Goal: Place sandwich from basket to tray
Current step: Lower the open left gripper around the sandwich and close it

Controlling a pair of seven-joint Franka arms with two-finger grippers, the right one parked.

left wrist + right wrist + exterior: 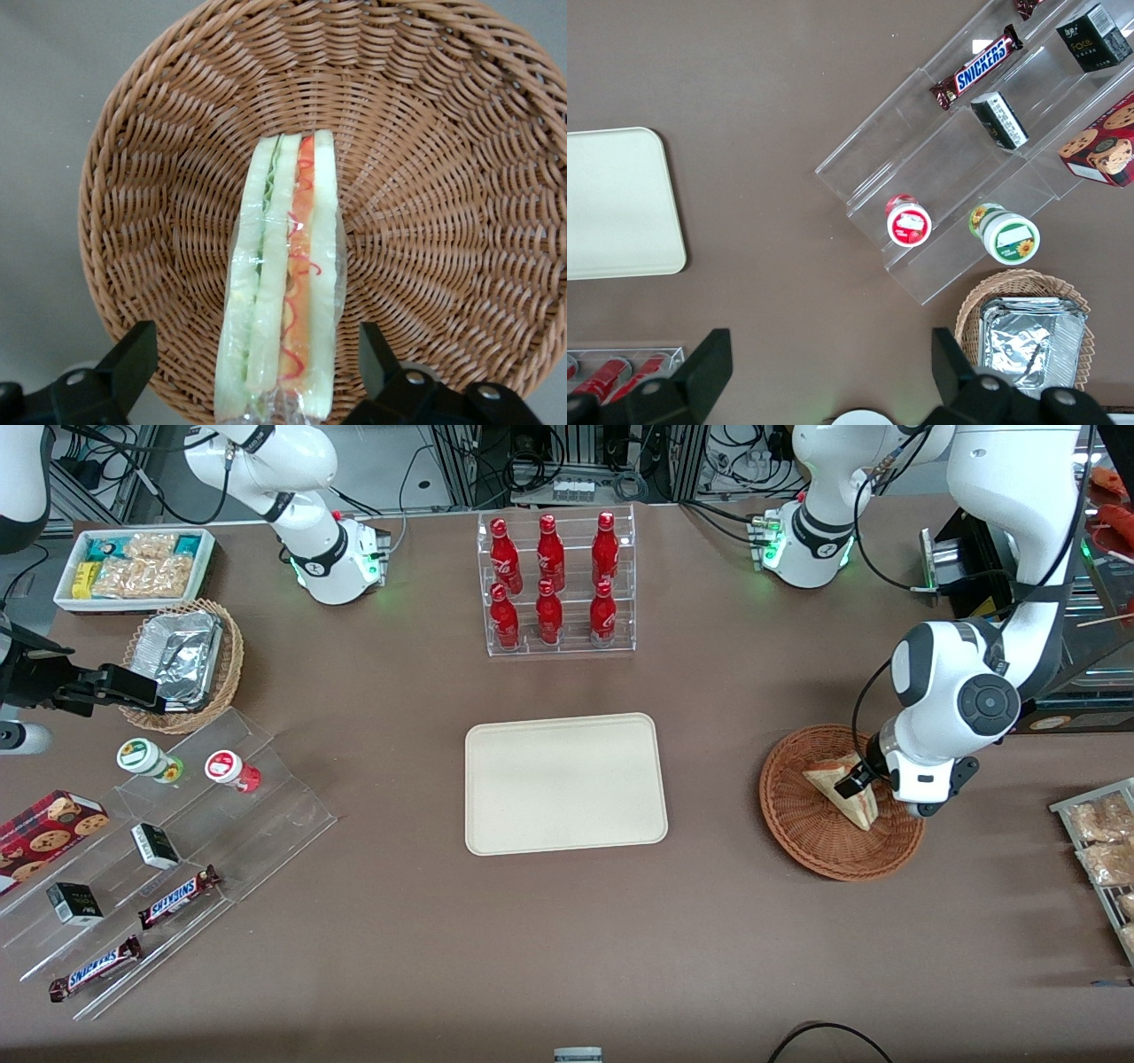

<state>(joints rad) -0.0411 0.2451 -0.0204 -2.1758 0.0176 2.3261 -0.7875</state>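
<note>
The sandwich (846, 790) is a plastic-wrapped wedge of pale bread lying in the reddish-brown wicker basket (797, 815) at the working arm's end of the table. In the left wrist view its cut side (283, 292) shows green and red filling. My left gripper (864, 778) is above the basket, open, with one finger on each side of the sandwich and a gap between each finger (133, 359) and the bread. The basket weave (443, 221) fills that view. The cream-beige tray (565, 782) lies flat at the table's middle, bare.
A clear rack of red bottles (556, 584) stands farther from the front camera than the tray. A tan basket with a foil container (182, 660), a white bin of snacks (133, 567) and clear steps with snacks (168, 850) lie toward the parked arm's end. A rack of packets (1103, 850) sits beside the basket.
</note>
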